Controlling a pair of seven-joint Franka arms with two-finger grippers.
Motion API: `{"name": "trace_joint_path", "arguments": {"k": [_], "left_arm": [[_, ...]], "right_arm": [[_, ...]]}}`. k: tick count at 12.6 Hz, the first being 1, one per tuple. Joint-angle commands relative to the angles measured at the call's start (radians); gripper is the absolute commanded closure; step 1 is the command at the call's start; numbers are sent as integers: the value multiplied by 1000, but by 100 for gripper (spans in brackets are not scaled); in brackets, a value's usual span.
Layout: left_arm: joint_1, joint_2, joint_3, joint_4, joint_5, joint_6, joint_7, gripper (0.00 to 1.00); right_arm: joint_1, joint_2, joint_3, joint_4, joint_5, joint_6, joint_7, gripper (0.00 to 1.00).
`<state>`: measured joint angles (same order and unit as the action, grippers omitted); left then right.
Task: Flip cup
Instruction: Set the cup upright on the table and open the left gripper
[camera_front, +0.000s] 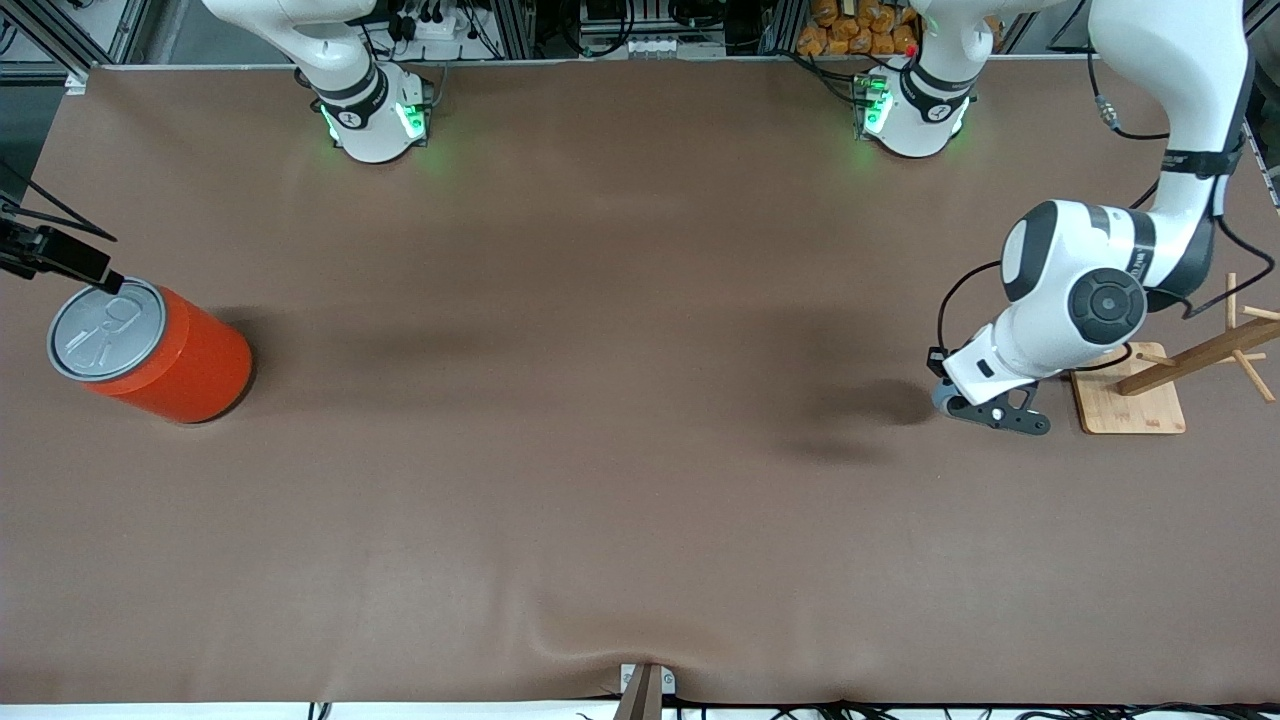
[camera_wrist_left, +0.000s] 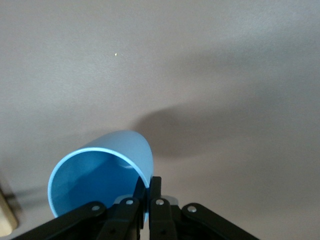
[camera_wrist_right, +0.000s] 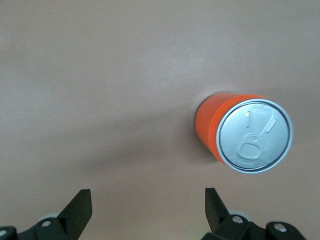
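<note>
The light-blue cup (camera_wrist_left: 100, 172) hangs from my left gripper (camera_wrist_left: 148, 184), which is shut on the cup's rim, one finger inside the wall and one outside. The cup's darker blue inside faces the left wrist camera. In the front view only a sliver of the cup (camera_front: 942, 398) shows under the left gripper (camera_front: 985, 410), low over the table toward the left arm's end, beside the wooden stand. My right gripper (camera_wrist_right: 147, 200) stands open with nothing between its fingers, over the table beside the orange can; the front view shows this right gripper (camera_front: 100, 270) at the can's lid.
A large orange can (camera_front: 150, 350) with a grey pull-tab lid (camera_wrist_right: 256, 136) stands upright toward the right arm's end. A wooden peg rack on a square base (camera_front: 1130, 402) stands close beside the left gripper. The brown table cover (camera_front: 620, 450) has a wrinkle at its front edge.
</note>
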<state>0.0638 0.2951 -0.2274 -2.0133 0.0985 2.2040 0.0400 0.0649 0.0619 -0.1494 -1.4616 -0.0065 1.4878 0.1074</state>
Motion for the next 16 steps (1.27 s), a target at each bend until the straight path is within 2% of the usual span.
{"name": "trace_joint_path", "arguments": {"k": [1, 6, 7, 8, 9, 11, 12, 16], "left_arm": [[13, -27, -4, -85, 20, 89, 11, 100], [13, 1, -1, -107, 20, 152, 11, 100], [13, 3, -1, -104, 20, 154, 11, 86], [11, -2, -3, -101, 20, 152, 6, 35], [13, -8, -3, -97, 20, 148, 14, 0], [13, -54, -4, -87, 20, 129, 15, 0], [11, -88, -7, -65, 18, 73, 14, 0], [10, -172, -27, 149, 4, -278, 17, 0]], "right_arm": [[4, 1, 1, 4, -26, -8, -2, 0], [1, -1, 1, 3, -12, -14, 12, 0], [1, -1, 1, 3, -10, -12, 12, 0], [1, -1, 1, 3, -10, -12, 12, 0], [1, -1, 1, 3, -10, -12, 12, 0], [0, -1, 1, 3, -10, -12, 12, 0], [0, -1, 1, 3, -10, -12, 12, 0], [-2, -1, 1, 1, -9, -14, 12, 0]]}}
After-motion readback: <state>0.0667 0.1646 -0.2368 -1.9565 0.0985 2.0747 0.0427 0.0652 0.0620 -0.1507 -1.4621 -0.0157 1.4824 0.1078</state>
